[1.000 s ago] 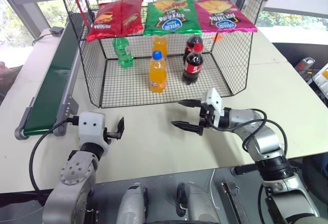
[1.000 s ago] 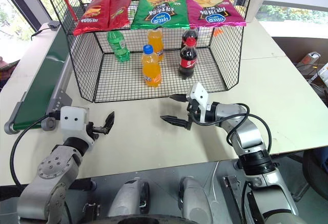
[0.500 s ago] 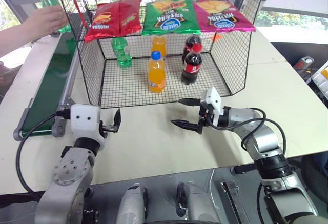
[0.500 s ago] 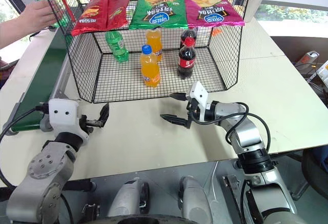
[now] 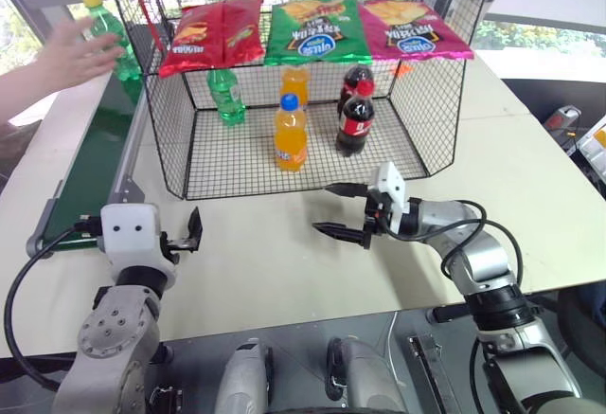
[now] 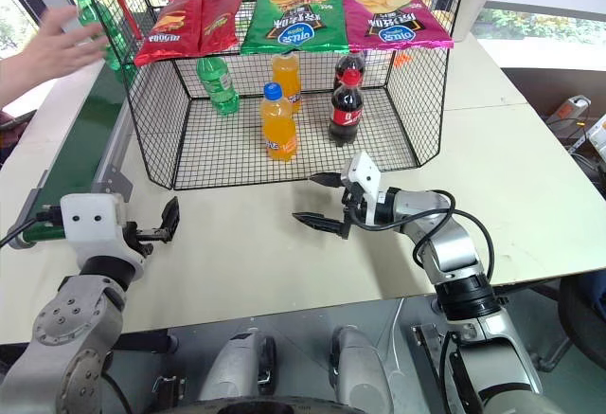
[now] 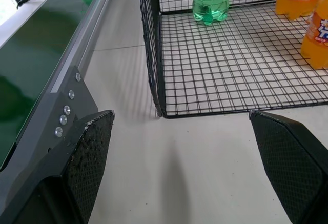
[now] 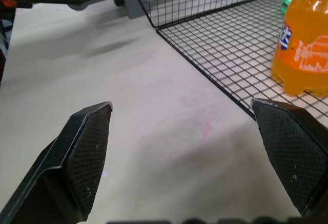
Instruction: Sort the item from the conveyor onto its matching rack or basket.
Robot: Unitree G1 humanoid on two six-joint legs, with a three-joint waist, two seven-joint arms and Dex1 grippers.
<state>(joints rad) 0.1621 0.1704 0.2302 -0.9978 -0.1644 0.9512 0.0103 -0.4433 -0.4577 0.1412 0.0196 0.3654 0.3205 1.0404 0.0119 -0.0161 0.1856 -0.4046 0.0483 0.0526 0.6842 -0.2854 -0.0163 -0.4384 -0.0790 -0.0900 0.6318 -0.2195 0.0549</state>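
While a person's hand [image 5: 57,54] hovers by it, the bottle [image 5: 107,37], yellow-capped, stands upright at the far end of the belt [image 5: 90,163], just outside the cage's [image 5: 303,172] left wall.

Cage contents: green bottle [image 5: 225,95] at back left, orange bottles [image 5: 290,133] in the middle, cola bottles [image 5: 356,120] at right, all upright on the grid floor. Snack bags [image 5: 312,27] hang on the rail above. Open side faces the robot.

Left gripper [image 5: 193,235]: fingers spread wide, empty, above the table [image 5: 265,262] near the belt's near end, well apart from the bottle.

Right gripper [image 5: 339,210]: fingers spread wide, empty, in front of the cage's open side.

Handling advice, as a judgement: wait until the hand is clear and the belt brings the bottle close. Take it with the left gripper across the body below the cap, squarely, as a clear thin bottle may tip or slip. Carry it in through the open side and set it beside the green bottle, clear of the left wall.
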